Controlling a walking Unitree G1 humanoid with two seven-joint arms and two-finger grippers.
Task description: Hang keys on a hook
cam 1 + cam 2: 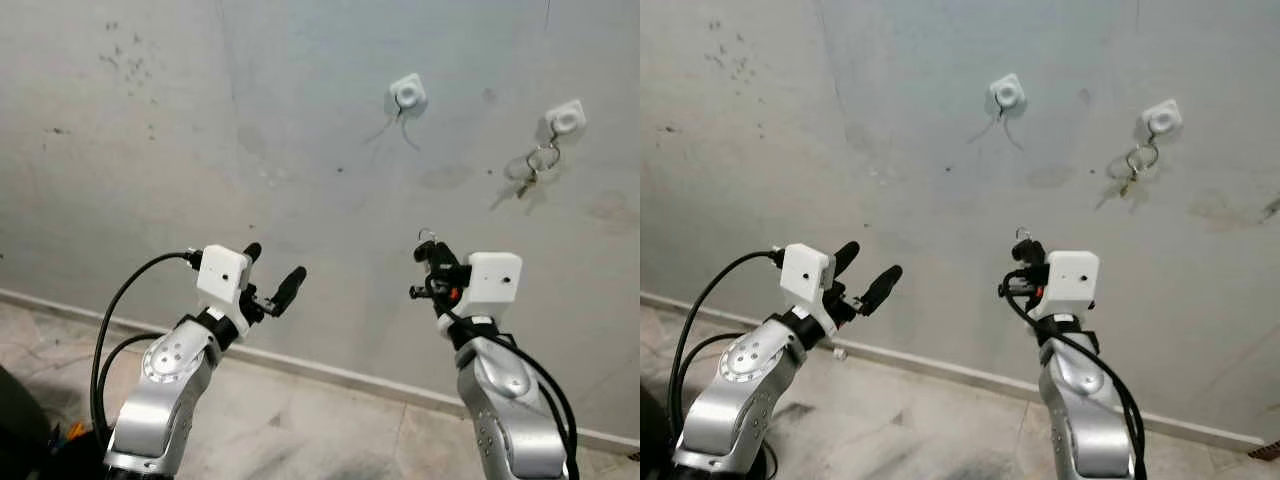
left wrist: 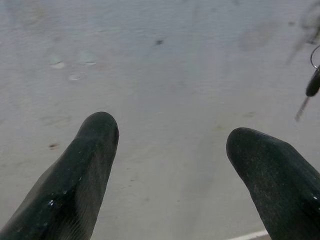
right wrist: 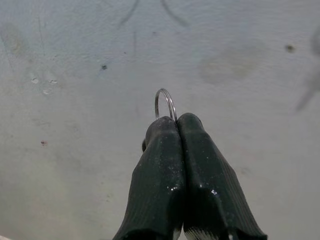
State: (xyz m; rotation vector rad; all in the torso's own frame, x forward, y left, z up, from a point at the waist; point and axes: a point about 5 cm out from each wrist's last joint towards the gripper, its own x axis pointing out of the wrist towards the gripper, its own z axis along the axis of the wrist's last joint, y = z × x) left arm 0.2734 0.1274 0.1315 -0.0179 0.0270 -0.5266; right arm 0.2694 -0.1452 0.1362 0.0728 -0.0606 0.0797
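Frankly, no brand, label or writing can be read anywhere, and no container is in view. On the left, the left gripper (image 1: 270,272) is raised in front of the grey wall (image 1: 150,150), its silver arm bent upward from the lower corner with a black cable looping beside it. Its two black fingers (image 2: 75,175) stand wide apart with nothing between them, pointing at bare wall.

Further right, the right gripper (image 1: 428,252) is also lifted toward the wall, at about the same height as the left one. Its fingers (image 3: 165,170) are pressed tightly together, and a thin metal key ring (image 3: 165,102) sticks up from between the tips; the keys themselves are hidden by the fingers, though in the left wrist view a dark key head with a pale blade (image 2: 311,90) hangs near the edge.

Higher up on the wall, a white hook (image 1: 407,96) sits above and a little left of the right gripper, with nothing hanging on it; the ring is well below it. Further right, a second white hook (image 1: 565,120) carries another bunch of keys (image 1: 535,165) on a ring, dangling against the wall. Along the bottom runs a pale skirting strip (image 1: 330,375) and a tiled floor (image 1: 300,430).
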